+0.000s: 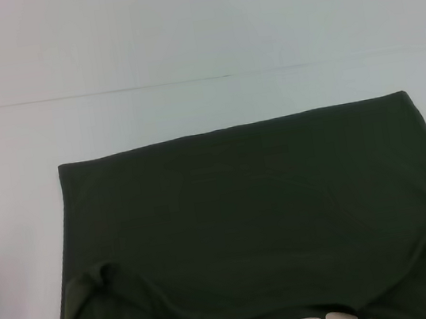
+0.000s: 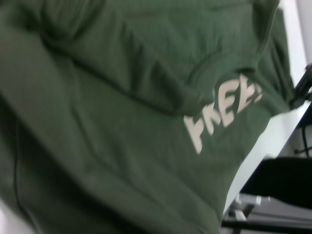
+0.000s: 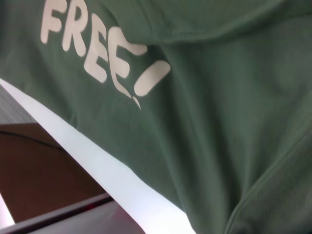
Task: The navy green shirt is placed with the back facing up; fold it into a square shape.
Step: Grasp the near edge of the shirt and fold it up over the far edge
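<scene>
Olive navy green shirt [image 1: 269,215] flat on white table [image 1: 180,44] | FREE lettering [image 3: 97,53] showing | tool state: cannot tell

A white worktop [image 1: 10,198] is seen under even, soft light, with a thin straight seam [image 1: 107,92] running across it toward the far edge. Beyond the near edge, in the right wrist view, a reddish-brown floor [image 3: 44,170] is shown, crossed by a thin dark cable [image 3: 34,138]. A dark frame [image 2: 282,180] is visible beside the worktop's edge in the left wrist view.
</scene>
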Tool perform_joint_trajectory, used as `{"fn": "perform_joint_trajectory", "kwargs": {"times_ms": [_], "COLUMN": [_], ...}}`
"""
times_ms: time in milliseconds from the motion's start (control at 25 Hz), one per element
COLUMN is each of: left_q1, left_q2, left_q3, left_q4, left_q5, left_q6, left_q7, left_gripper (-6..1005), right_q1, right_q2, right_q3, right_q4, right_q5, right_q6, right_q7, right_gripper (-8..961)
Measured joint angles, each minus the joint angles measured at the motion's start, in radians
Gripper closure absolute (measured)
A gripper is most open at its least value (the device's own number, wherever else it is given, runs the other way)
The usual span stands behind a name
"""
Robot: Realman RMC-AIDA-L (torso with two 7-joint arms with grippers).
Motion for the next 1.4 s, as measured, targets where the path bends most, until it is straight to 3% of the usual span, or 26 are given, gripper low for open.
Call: {"fn": "perform_joint_trajectory", "kwargs": {"times_ms": [120,240,480,720,880,1160,1400], "left_q1": [-0.010,-0.024,-0.055,-0.060,-0.052,-0.041,-0.042], "left_q2": [0.010,0.021,0.048,0.067,0.072,0.060,0.022], "left_q3": [-0.036,-0.075,-0.194,-0.305,-0.351,-0.347,-0.345], "left_q4": [-0.001,-0.004,-0.010,-0.025,-0.060,-0.172,-0.226], "left_q5": [-0.011,-0.022,-0.090,-0.216,-0.291,-0.417,-0.493], "left_q6": [0.000,0.000,-0.010,-0.101,-0.210,-0.459,-0.618], "left_q7": [0.005,0.005,-0.012,-0.054,-0.091,-0.083,-0.008], "left_gripper": [965,964,963,964,964,964,965], "right_q1": [0.001,0.007,0.021,0.015,0.017,0.009,0.023], "right_q2": [0.001,-0.012,-0.064,-0.092,-0.092,-0.078,-0.041], "right_q3": [0.046,0.140,0.362,0.411,0.412,0.407,0.403], "right_q4": [0.000,0.000,0.002,0.041,0.076,0.096,0.104], "right_q5": [0.001,0.002,0.046,0.237,0.322,0.485,0.527], "right_q6": [0.000,-0.006,0.002,0.079,0.175,0.357,0.510], "right_q7": [0.003,0.007,0.044,0.104,0.136,0.148,0.130], "right_gripper": [933,933,934,933,934,934,934]}}
